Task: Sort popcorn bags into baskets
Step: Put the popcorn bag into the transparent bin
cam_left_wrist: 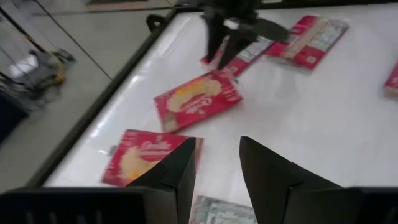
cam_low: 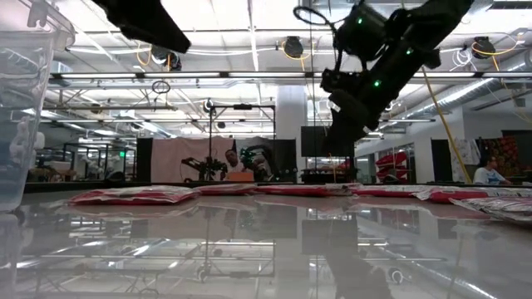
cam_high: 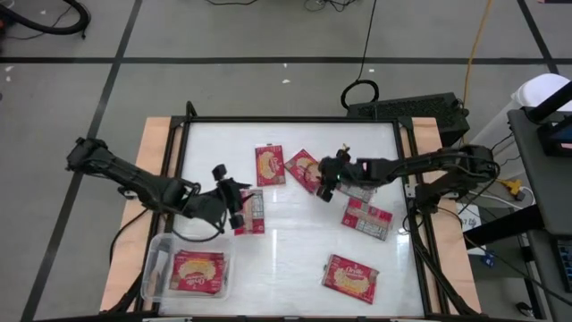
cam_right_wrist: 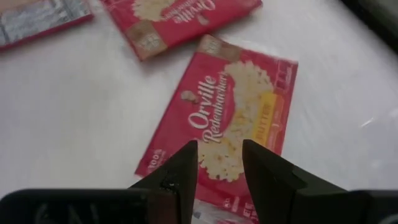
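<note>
While the red popcorn bags are lying flat on the glossy white bench [cam_high: 295, 259], they are looking light, thin and a little crinkly, likely slippery on that smooth top. A sound hold would probably be across a short edge or a raised corner, since a flat face is offering the fingers nothing to pinch.

Some bags are already resting inside the clear tub [cam_high: 157, 259] at the near left corner of the bench. Another, grey side up [cam_high: 253, 213], is lying below the left gripper [cam_high: 236, 206], almost under its tips. Two more are sitting face up near the far middle [cam_high: 269, 165] [cam_high: 302, 167], with the second directly under the right gripper [cam_high: 325, 183]. A grey-backed bag [cam_high: 367, 218] is lying to the right of centre, and a face-up one [cam_high: 350, 277] is lying near the front right.

The left gripper is hovering well above the centre-left of the bench, its fingers [cam_left_wrist: 177, 174] standing partly apart and holding nothing. The right gripper is hanging over the far-middle bags, its fingers [cam_right_wrist: 180, 171] also partly apart and empty, aimed down at a face-up bag [cam_right_wrist: 227, 118].
</note>
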Tool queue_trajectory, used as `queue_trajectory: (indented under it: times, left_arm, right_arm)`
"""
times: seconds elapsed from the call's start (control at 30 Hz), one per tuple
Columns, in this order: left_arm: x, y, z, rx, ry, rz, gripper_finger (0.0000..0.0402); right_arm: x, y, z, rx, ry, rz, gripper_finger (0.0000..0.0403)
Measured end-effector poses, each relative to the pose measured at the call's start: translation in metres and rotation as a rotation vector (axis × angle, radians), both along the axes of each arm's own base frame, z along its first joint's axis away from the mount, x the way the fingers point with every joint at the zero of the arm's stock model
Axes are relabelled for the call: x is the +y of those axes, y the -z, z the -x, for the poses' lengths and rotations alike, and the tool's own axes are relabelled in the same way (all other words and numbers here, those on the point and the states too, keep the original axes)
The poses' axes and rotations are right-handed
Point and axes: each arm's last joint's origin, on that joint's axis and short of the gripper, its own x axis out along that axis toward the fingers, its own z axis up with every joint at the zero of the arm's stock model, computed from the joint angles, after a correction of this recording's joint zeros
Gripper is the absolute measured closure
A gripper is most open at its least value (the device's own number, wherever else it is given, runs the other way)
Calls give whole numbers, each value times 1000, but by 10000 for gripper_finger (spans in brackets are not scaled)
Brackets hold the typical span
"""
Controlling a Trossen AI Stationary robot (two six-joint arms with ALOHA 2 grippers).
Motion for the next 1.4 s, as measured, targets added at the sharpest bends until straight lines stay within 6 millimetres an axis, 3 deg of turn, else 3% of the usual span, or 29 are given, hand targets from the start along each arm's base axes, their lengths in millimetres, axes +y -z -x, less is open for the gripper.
queue_trajectory:
  times: [0.13, 0.3, 0.7, 0.97, 1.17, 1.4]
  left_arm:
    - [3, 3, -11, -11, 24, 37, 273]
    - [4, 9, -22, -20, 36, 58, 273]
    - [-2, 14, -42, -59, 162, 36, 273]
    - [1, 14, -43, -51, 178, 36, 273]
    - [1, 14, -43, -53, 179, 36, 273]
    - [3, 14, -44, -52, 175, 37, 273]
  right_arm:
    - [-18, 1, 3, -13, 14, -81, 277]
    - [-33, 4, 9, -30, 32, -147, 238]
    - [-34, 28, 25, -92, 171, -274, 160]
    - [-39, 30, 24, -141, 232, -252, 154]
    - [-40, 56, 19, -62, 276, -253, 154]
    - [-36, 69, 5, -108, 211, -252, 174]
